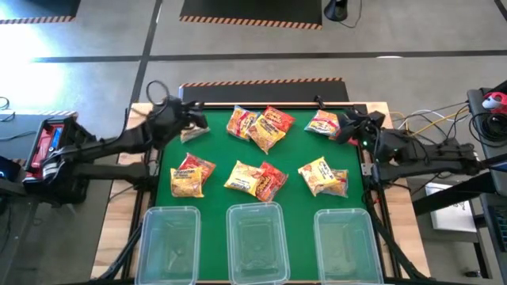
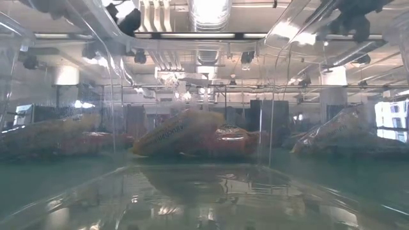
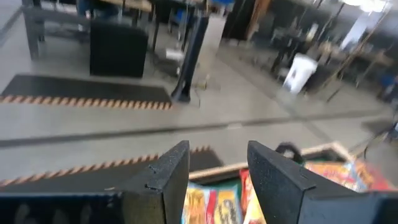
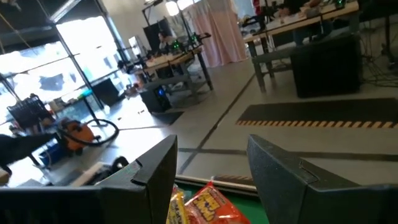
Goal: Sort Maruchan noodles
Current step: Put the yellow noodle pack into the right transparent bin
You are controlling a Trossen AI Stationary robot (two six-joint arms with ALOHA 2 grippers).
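Maruchan noodles [image 1: 257, 150] lie scattered above three bins [image 1: 255, 241].

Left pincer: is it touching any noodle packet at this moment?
Apart. In the high view the left pincer sits at the mat's far-left edge, well above the nearest noodle packet.

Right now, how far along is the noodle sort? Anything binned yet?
Nothing looks sorted: the three clear bins along the near edge show no packets inside. All the noodle packets lie in mixed clusters on the green mat. Nothing is in hand: the left claw and right claw both sit open at the far corners, each empty. The whole sort is left.
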